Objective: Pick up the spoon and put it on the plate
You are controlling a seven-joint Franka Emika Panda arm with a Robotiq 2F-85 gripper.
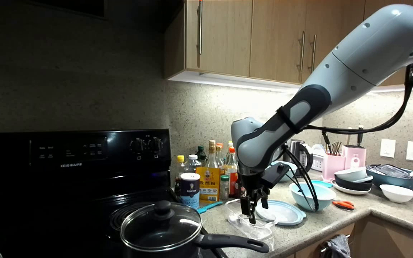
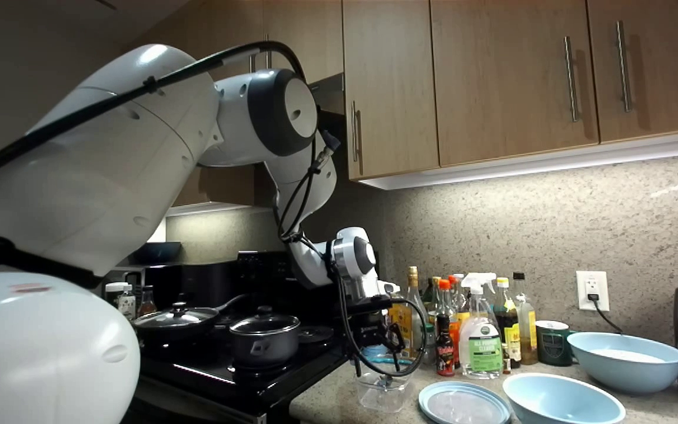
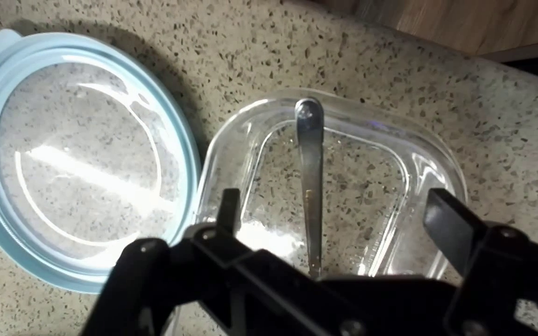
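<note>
Speckled counter (image 3: 245, 51), and above it the gripper (image 3: 336, 207), jaws spread wide, spoon (image 3: 312, 177) showing between them in a clear, high-sided box (image 3: 381, 127), handle toward twelve o'clock! Plate (image 3: 87, 177) just beside at nine in the wrist view. In an exterior view, pot handle (image 1: 233, 242) at seven, MORTON sea salt (image 1: 190, 190) at ten, FRIGIDAIRE stove (image 1: 70, 177) at nine; in an exterior view, ALL PURPOSE CLEANER bottle (image 2: 481, 347) at three.
</note>
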